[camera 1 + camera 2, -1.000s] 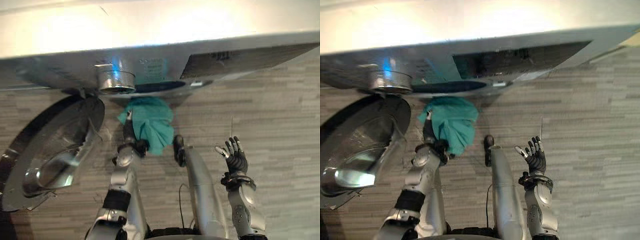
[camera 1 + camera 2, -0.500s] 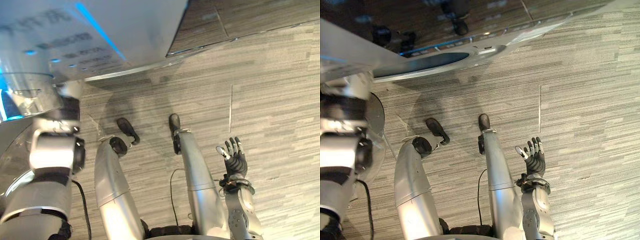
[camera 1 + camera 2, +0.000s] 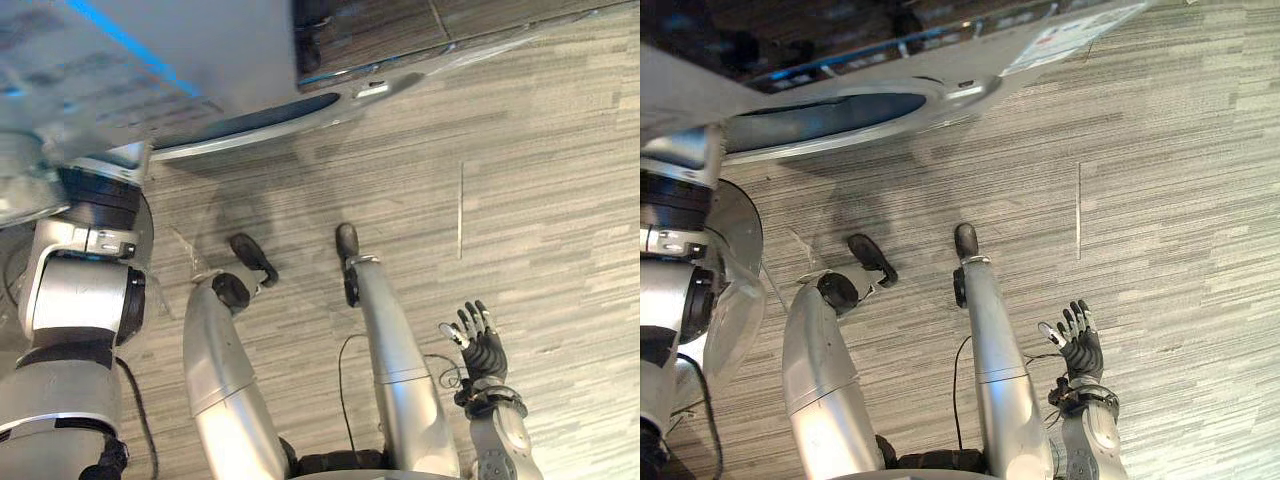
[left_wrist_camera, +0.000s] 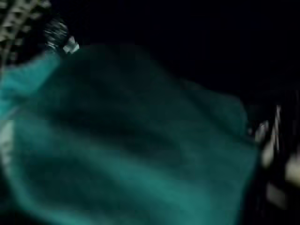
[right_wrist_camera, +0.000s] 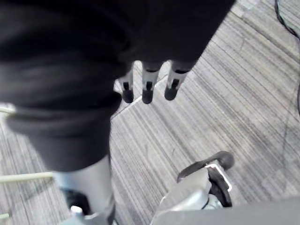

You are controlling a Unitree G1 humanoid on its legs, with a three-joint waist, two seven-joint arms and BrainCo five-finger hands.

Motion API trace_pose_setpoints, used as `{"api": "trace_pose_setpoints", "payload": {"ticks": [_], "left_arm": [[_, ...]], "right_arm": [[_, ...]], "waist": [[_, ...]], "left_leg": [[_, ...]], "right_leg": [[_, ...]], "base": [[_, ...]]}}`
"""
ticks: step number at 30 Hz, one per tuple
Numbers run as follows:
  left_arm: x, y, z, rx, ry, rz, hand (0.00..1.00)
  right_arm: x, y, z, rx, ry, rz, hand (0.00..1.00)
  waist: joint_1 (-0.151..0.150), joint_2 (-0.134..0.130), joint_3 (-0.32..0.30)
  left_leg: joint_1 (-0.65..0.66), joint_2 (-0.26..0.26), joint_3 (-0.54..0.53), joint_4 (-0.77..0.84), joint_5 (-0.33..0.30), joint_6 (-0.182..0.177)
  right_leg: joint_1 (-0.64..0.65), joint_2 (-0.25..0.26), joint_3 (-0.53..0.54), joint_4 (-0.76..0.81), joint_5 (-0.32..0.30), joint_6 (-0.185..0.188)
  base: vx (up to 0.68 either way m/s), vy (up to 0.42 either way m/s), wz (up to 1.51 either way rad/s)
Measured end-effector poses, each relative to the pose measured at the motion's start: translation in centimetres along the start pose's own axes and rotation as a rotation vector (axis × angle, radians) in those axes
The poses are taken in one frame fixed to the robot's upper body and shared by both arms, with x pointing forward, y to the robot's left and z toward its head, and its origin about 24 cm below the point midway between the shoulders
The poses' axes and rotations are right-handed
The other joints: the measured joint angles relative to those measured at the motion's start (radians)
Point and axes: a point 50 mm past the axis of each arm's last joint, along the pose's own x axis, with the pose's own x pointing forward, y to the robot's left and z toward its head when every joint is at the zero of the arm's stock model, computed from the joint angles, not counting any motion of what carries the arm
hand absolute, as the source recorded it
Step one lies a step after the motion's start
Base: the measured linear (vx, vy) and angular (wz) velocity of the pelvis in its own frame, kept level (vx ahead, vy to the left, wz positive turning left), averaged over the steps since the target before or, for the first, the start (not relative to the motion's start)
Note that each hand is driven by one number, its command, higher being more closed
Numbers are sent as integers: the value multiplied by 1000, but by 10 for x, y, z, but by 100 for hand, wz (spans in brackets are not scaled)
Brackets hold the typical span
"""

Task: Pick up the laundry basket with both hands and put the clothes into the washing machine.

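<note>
Teal cloth (image 4: 126,140): seen close in your left wrist view, with darkness round it.

Washing machine (image 3: 200,60): spans 10 to 12 o'clock of your head view. Its round opening (image 3: 820,115) sits at 11 o'clock and its glass door (image 3: 735,260) stands open at 9 o'clock.

Left arm (image 3: 80,300): raised steeply at 9 o'clock, with the hand inside the machine's drum. You cannot tell whether it grips the cloth.

Right hand (image 3: 483,350): at 5 o'clock with the forearm upright, well apart from the machine, over the grey striped floor (image 3: 560,200). Its fingers (image 5: 147,89) are straight, spread wide and pointing toward 12 o'clock, holding nothing.
</note>
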Motion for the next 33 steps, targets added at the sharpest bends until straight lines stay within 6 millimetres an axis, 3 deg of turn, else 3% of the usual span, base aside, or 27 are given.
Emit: {"api": "trace_pose_setpoints", "payload": {"ticks": [7,13,16,20,23,25,26,27,29,31,33], "left_arm": [[9,-1,2,-95,91,-13,0],[4,-4,-20,-262,252,-6,0],[-14,-17,-40,-410,383,-20,0],[-51,-49,-57,-580,530,-84,0],[-102,-80,-63,-614,599,-182,0],[-154,-104,-54,-650,622,-284,0],[-193,-121,-47,-680,677,-374,0],[-213,-129,-43,-693,708,-424,0],[-304,-148,-33,-727,890,-625,0],[-360,-149,-31,-728,1032,-723,0],[-451,-134,-42,-655,1345,-820,0]], "right_arm": [[-1,10,-7,98,15,-13,0],[-4,24,-16,128,48,21,0],[-4,28,-18,135,53,27,0],[-4,30,-18,104,52,38,0],[-4,32,-20,92,66,47,0],[-2,33,-22,65,80,44,0],[-1,32,-24,57,87,33,0],[-1,31,-24,54,91,28,0],[3,25,-26,16,102,4,0],[6,17,-30,5,121,-34,0],[2,-8,-53,-40,233,-144,0]], "waist": [[-12,-1,0],[-25,-2,0],[-25,-2,0],[-24,-1,0],[-22,-1,0],[-21,-1,-1],[-18,0,-1],[-11,-1,-2],[9,-2,-6],[20,0,-20],[49,1,-136]], "left_leg": [[-13,-9,-2,-15,13,21],[-11,-10,-8,-15,14,23],[2,-12,-19,-19,15,21],[36,-46,-21,-62,37,21],[93,-69,-20,-106,52,16],[168,-107,-15,-176,72,8],[230,-130,-11,-225,91,6],[261,-141,-8,-251,96,2],[421,-184,5,-364,127,-4],[525,-214,9,-444,149,-10],[642,-257,19,-581,197,-19]], "right_leg": [[0,-5,-2,-30,27,12],[8,-5,-2,-34,30,15],[27,-5,-10,-37,30,15],[61,-31,-20,-55,30,15],[117,-46,-22,-86,30,15],[187,-72,-24,-129,30,14],[246,-86,-28,-160,32,12],[276,-95,-30,-177,32,11],[429,-125,-44,-259,36,6],[529,-144,-54,-314,36,4],[633,-164,-62,-407,48,1]], "base": [[0,54,0],[7,31,0],[31,33,5],[21,34,25],[25,31,23],[53,24,43],[75,-1,44],[87,-23,46],[123,-37,44],[156,-30,34],[232,-26,26]]}}
